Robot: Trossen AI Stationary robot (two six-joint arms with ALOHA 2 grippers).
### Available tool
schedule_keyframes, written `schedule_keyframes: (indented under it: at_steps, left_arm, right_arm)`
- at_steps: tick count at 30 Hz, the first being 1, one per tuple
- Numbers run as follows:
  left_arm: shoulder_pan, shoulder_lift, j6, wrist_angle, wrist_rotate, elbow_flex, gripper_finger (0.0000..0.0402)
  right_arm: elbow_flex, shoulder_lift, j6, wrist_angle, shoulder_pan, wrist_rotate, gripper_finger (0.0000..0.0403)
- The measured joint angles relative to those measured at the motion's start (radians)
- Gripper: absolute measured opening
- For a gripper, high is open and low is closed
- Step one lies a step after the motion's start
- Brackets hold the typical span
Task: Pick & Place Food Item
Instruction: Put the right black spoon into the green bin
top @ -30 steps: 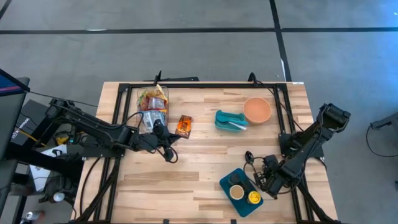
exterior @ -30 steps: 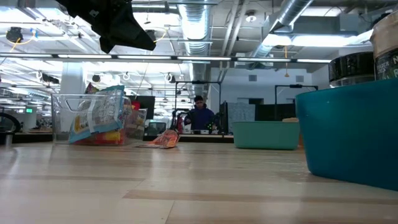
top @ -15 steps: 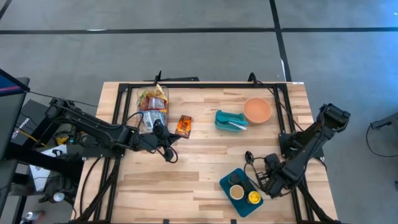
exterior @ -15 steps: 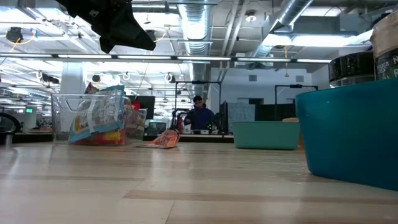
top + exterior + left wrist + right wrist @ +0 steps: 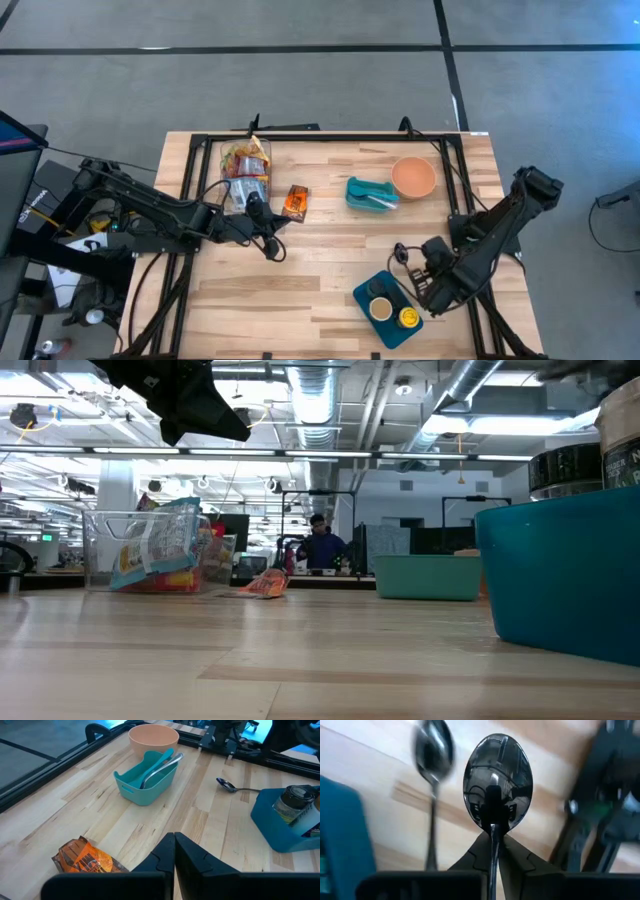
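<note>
Spoon (image 5: 497, 780) in right claw (image 5: 492, 845)

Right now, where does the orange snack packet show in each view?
High view: orange snack packet left of centre, beside the clear bin.
Low view: far back, left of centre.
Left wrist view: lower left corner.
Right wrist view: not in it; the spoon in the right claw is in the middle.
Shared landmark: the teal utensil caddy, to the packet's right in the high and low views.
</note>
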Motion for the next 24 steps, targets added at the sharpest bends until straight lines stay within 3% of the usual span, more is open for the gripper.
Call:
schedule_keyframes:
  at_steps: [12, 19, 24]
  left_arm:
    - [0.000, 0.000, 0.000, 0.000, 0.000, 0.000, 0.0001]
    - [0.000, 0.000, 0.000, 0.000, 0.000, 0.000, 0.0001]
    - [0.000, 0.000, 0.000, 0.000, 0.000, 0.000, 0.0001]
  right_arm:
    - [0.180, 0.000, -0.588, -0.055, -0.237, 0.327, 0.0013]
    - [0.281, 0.000, -0.938, -0.050, -0.438, 0.422, 0.0013]
    - [0.328, -0.001, -1.203, 0.006, -0.605, 0.425, 0.0013]
